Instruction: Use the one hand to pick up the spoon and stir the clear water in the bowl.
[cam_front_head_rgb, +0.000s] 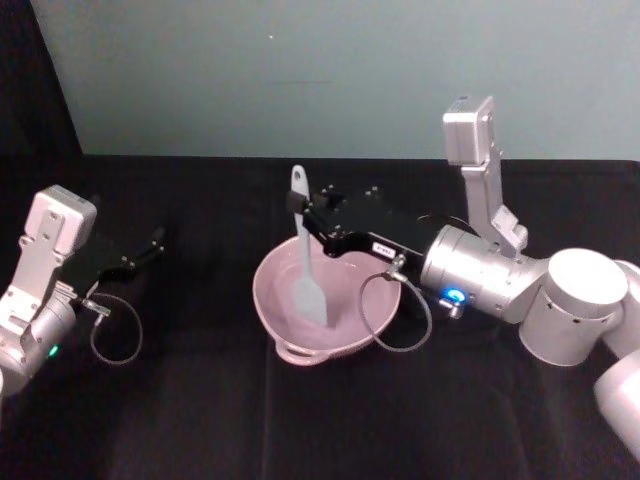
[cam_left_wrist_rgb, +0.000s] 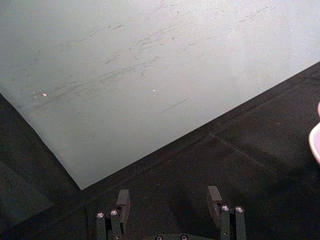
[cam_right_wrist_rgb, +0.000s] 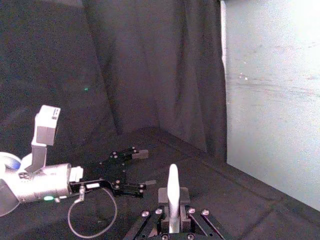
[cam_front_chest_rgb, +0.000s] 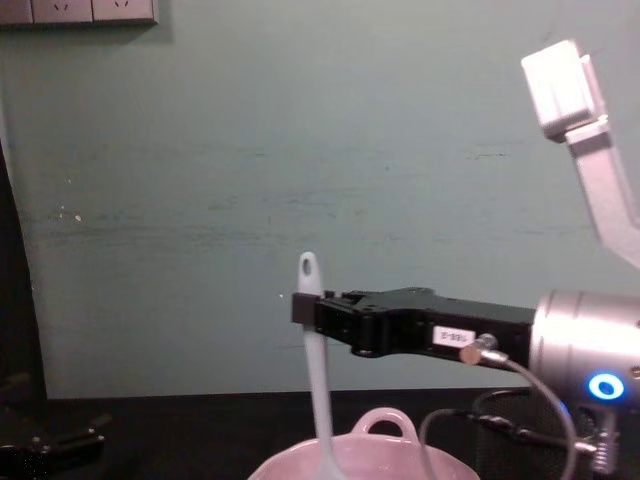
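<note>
White, slightly see-through plastic: the spoon (cam_front_head_rgb: 303, 250) is pinched in the right gripper (cam_front_head_rgb: 298, 222). The black fingers are closed on the slim handle, just under the oval hole. The gripper reaches in sideways, about level. The pale pink bowl (cam_front_head_rgb: 262, 285) stands directly below its fingertips, and the flat head of the spoon hangs inside it. The clear water is too faint to make out, so I cannot tell how deep the head sits.

The step in hand seems to be the stirring itself. To do it well, I think the gripper should draw small, slow circles above the middle of the bowl. It should hold one height, so that the head stays low but does not press on the bottom. The grip is high on the handle, so a little tilt at the fingers gives a wide swing at the head. The wrist should therefore stay steady and the circle well inside the wall. A fast turn may spill water or make the thin handle pivot between the flat fingers.

The long axis of the spoon is nearly upright, leaning only a little. The hole end points up above the fingers and the head points down.

The left gripper (cam_front_head_rgb: 152, 243) rests far off to the other side with its fingers apart, holding nothing.
</note>
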